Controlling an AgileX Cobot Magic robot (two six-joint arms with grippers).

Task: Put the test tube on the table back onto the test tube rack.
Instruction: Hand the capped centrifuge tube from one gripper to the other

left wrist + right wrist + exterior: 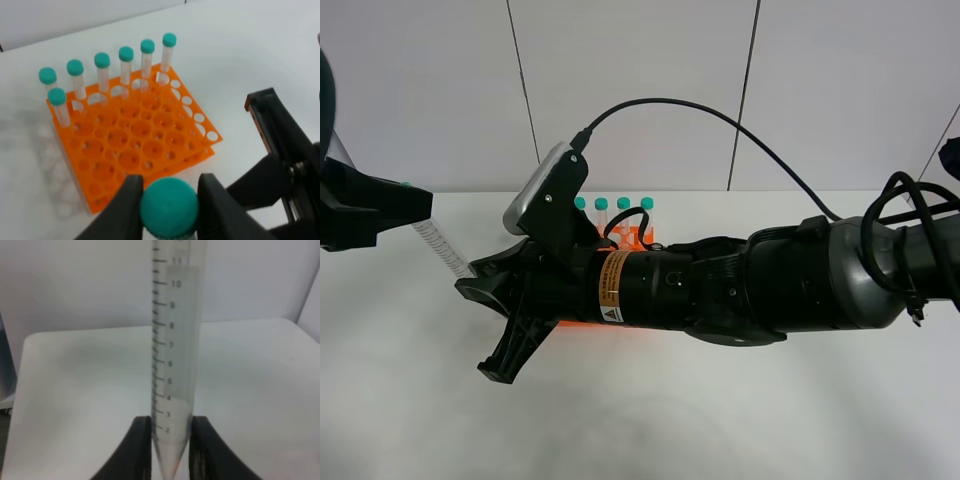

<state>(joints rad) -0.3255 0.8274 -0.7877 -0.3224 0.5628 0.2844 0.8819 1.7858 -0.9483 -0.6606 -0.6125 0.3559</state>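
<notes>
Left gripper (170, 184) clamped on the test tube (169, 207) cap, bottom centre. Right gripper (171, 440) fingers hug its conical tip; can't tell if gripping. Tube held tilted above the table (250, 55). Test tube rack (135, 145) mid-frame, seven other tubes (126, 62) at its far side.

You have the bulky black right arm (720, 285) lying across the bright orange square plastic rack (135, 145). Teal-capped clear tubes (126, 65) crowd its wall-side row, and most other holes stand open.
</notes>
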